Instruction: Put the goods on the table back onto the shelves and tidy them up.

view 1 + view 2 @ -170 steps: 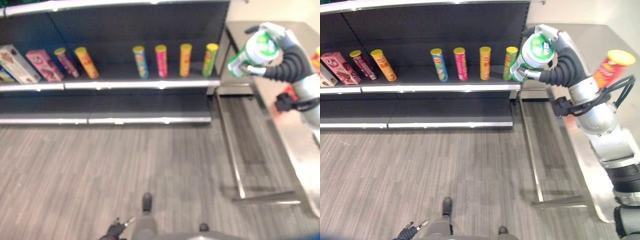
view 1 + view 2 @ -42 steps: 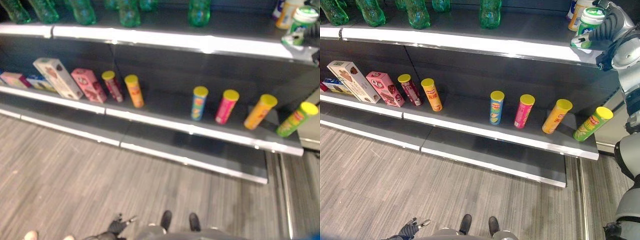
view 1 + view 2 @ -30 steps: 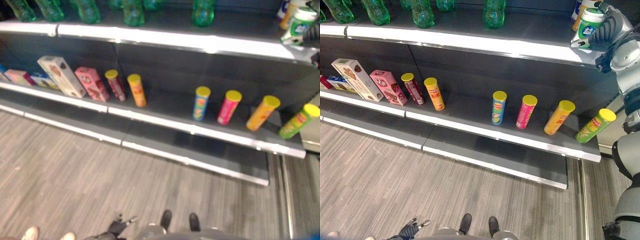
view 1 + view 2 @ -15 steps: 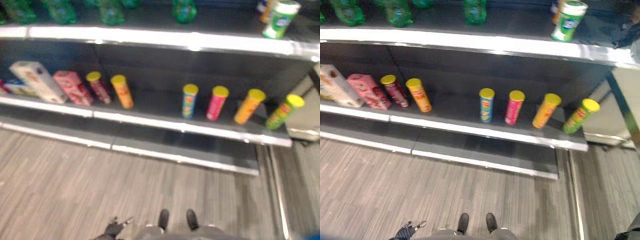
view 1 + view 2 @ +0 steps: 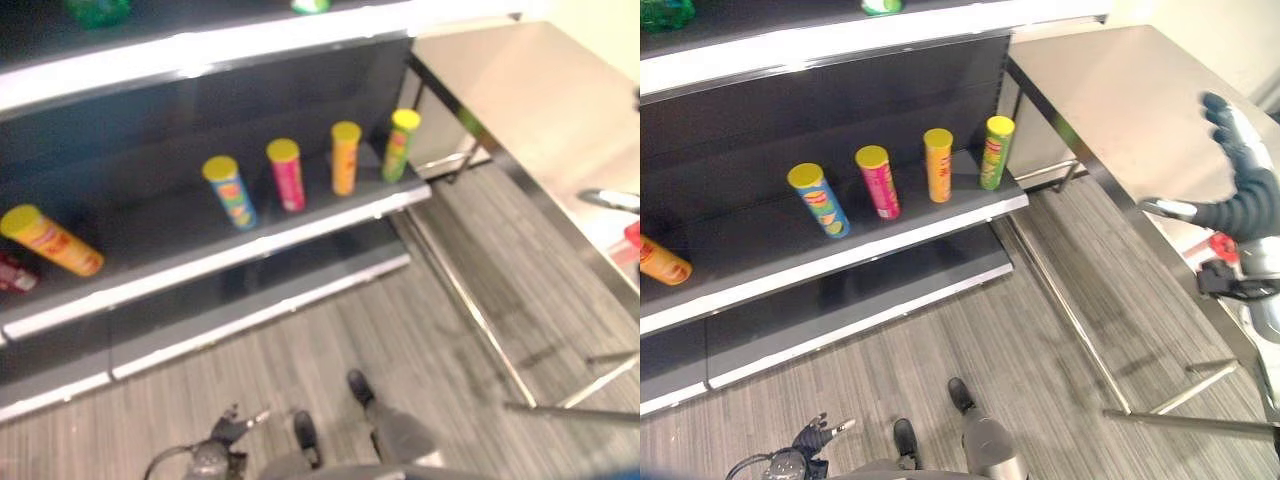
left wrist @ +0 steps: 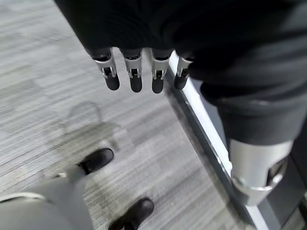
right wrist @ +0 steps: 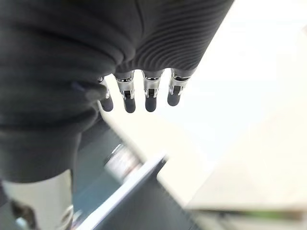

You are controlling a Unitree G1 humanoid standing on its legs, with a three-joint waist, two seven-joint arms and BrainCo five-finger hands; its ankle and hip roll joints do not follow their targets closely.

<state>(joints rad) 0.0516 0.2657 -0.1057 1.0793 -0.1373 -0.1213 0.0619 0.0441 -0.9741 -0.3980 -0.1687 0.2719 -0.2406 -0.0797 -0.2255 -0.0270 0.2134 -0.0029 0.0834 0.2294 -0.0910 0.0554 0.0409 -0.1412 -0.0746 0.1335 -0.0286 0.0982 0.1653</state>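
Observation:
The green and white can (image 5: 880, 5) stands on the top shelf (image 5: 840, 40), just at the view's upper edge, with no hand on it. My right hand (image 5: 1240, 160) hovers open over the steel table (image 5: 1120, 100) to the right of the shelves, fingers straight and holding nothing; the right wrist view shows the same straight fingers (image 7: 149, 93). My left hand (image 5: 810, 437) hangs low by the floor, fingers (image 6: 135, 76) straight and empty.
On the middle shelf (image 5: 890, 245) stand a blue (image 5: 820, 200), a pink (image 5: 878, 182), an orange (image 5: 937, 165) and a green chips can (image 5: 995, 152). Another orange can (image 5: 50, 240) leans further left. The table's steel legs (image 5: 1070, 320) reach the wooden floor.
My right hand has let go of the green and white can on the top shelf and drawn back over the table. The camera has swung right and down.

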